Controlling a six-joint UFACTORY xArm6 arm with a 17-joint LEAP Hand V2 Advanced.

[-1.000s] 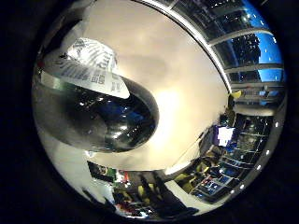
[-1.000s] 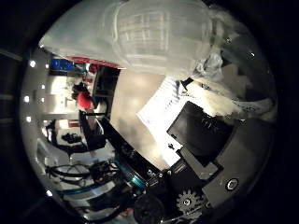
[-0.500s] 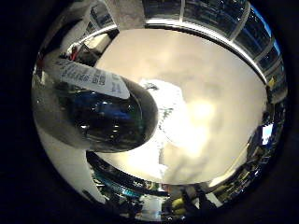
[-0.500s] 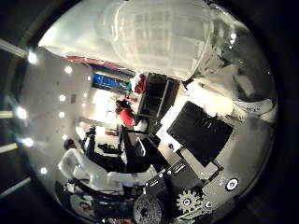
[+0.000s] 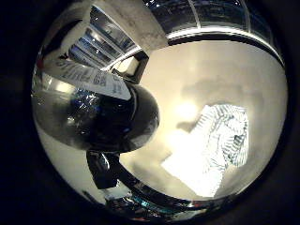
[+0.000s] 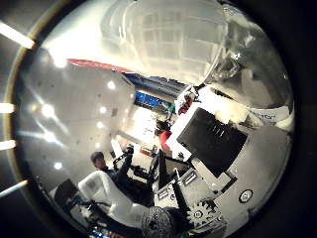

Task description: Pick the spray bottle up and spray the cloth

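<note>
The spray bottle is close against my palm. In the little finger side view its dark rounded body [image 5: 98, 117] with a white printed label [image 5: 89, 75] fills one side. In the thumb side view its translucent white part [image 6: 168, 40] fills the area beside my hand's [image 6: 213, 144] black and white parts, which lie curled along it. The cloth [image 5: 220, 141], white with thin stripes, lies crumpled on the pale table [image 5: 197, 75], some way off from the bottle.
The little finger side view shows a window wall and frames [image 5: 178, 14] past the table's far edge. The thumb side view shows a ceiling with lights [image 6: 45, 109], room clutter [image 6: 158, 119] and the arm's white body [image 6: 109, 193].
Both views have swung round with the hand while the bottle stays fixed against the palm. The cloth on the table has shifted across the little finger side view.
</note>
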